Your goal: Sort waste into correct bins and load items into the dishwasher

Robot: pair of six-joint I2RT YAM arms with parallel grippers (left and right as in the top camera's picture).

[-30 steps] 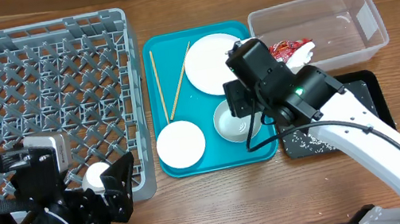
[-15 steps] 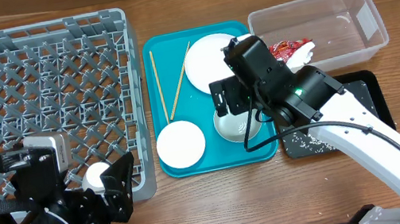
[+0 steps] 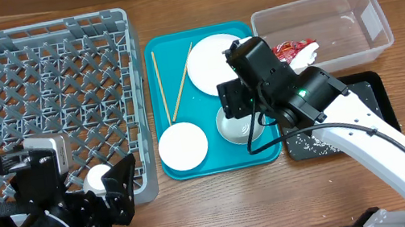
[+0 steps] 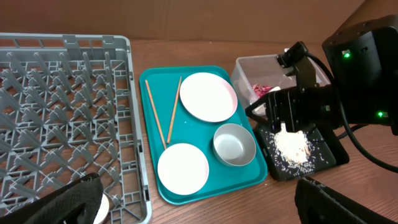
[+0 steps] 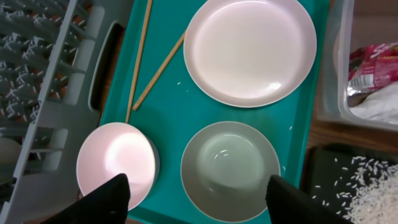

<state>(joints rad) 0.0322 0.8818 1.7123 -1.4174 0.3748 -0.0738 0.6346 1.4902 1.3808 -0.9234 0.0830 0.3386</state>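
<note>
The right gripper [image 5: 196, 186] hung over the small grey bowl [image 5: 230, 168] at the near right of the teal tray [image 5: 171, 106], fingers spread wide apart; the bowl looked rigid, light and glossy (likely slippery), best pinched across its rim.

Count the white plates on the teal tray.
1: the plate at the teal tray's far right; none seems hidden.

Bare teal tray [image 5: 169, 124] rings the bowl [image 5: 230, 167], leaving room to reach in. The white bowl [image 5: 117, 163] sits near on one side, the large plate [image 5: 250, 48] beyond.
</note>
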